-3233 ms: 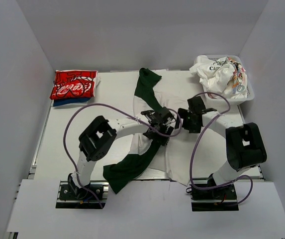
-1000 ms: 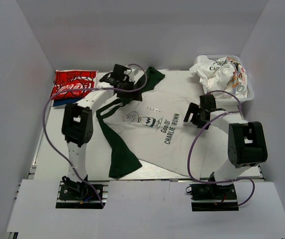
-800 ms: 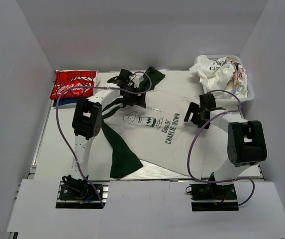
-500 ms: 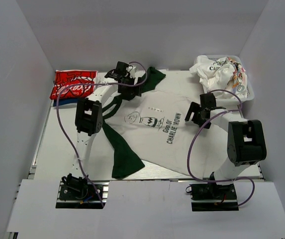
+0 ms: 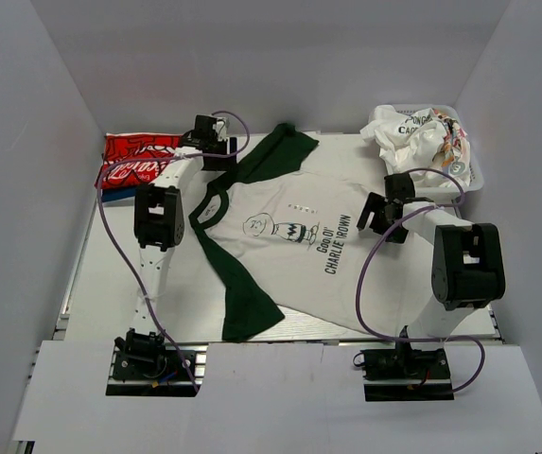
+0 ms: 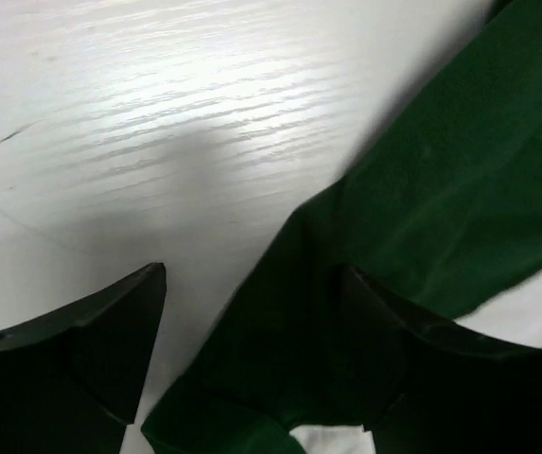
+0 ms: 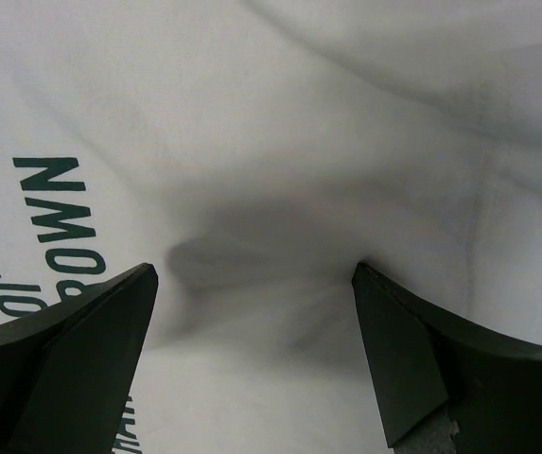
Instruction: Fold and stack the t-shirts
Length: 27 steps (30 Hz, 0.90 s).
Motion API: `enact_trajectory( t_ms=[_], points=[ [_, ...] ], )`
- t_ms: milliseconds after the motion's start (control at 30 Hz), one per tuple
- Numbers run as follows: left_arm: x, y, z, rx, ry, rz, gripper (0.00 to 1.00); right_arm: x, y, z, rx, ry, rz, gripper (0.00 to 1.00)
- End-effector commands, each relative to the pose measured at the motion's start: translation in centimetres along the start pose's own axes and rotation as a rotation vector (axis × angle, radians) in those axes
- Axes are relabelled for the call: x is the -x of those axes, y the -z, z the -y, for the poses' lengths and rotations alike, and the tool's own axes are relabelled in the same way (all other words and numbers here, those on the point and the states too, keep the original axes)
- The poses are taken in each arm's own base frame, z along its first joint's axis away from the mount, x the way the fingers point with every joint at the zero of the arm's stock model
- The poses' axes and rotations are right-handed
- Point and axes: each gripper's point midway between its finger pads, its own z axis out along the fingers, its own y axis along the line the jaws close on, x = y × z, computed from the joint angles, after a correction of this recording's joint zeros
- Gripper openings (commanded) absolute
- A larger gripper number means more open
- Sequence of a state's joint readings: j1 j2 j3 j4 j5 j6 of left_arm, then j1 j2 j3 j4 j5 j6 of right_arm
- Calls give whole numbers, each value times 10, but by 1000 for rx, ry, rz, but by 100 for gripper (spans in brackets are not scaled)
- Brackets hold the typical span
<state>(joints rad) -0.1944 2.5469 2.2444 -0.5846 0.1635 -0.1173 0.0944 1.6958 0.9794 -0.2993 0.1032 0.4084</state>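
On table [image 5: 110, 284], outspread green-sleeved tee [image 5: 299, 248]

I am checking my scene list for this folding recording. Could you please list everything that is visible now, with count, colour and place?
Charlie Brown t-shirt: 1, off-white with dark green sleeves, spread flat at the table centre.
Coca-Cola t-shirt: 1, red, folded, back left corner.
blue cloth: 1, folded, under the red one; kind unclear.
crumpled clothes: count unclear, mostly white with print, in the basket.
basket: 1, white, back right corner.
table: 1, white.
left gripper: 1, black, open, over a green sleeve at the back.
right gripper: 1, black, open, over the off-white cloth beside the print.
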Motion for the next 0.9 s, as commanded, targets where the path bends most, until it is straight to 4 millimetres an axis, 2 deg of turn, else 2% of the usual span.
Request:
enact_trajectory(
  t_ms=[0,33,100,200,300,333,367,433,533,600,633,700,733,767,800,867],
  points=[
    [-13,12,-8,177,-72,-44,81,-36,-4,28,-103,18,-142,90],
    [-15,11,-22,253,-74,-51,81,-32,-2,27,-100,11,-128,90],
    [-12,14,-36,352,-46,-50,82,-28,-1,27,-101,20,-118,90],
    [-1,18,-47,429,-16,-25,84,-19,1,29,-127,16,-105,90],
    [-9,22,-55,482,8,-35,84,-10,1,38,-185,11,-93,90],
    [-24,19,-61,507,2,-71,84,-10,1,37,-187,5,-93,90],
    [-27,24,-62,520,10,-79,84,-10,1,38,-193,2,-98,90],
    [-45,28,-71,584,34,-125,84,-9,-2,39,-195,-4,-105,90],
    [-51,31,-73,604,66,-138,84,-8,-4,36,-177,-2,-110,90],
    [-50,32,-77,610,85,-135,84,1,-6,27,-135,22,-96,90],
    [-39,35,-74,607,111,-104,85,3,-8,26,-127,21,-91,90],
    [-25,40,-83,613,146,-66,87,13,-13,21,-118,33,-88,90],
    [-15,41,-78,593,160,-41,87,21,-18,18,-116,34,-86,90],
    [-12,40,-78,590,162,-26,89,22,-20,18,-120,47,-103,90],
    [-9,39,-78,587,164,-14,89,21,-31,19,-134,49,-131,90],
    [1,41,-84,597,175,20,89,28,-33,17,-142,44,-144,90]
  ],
)
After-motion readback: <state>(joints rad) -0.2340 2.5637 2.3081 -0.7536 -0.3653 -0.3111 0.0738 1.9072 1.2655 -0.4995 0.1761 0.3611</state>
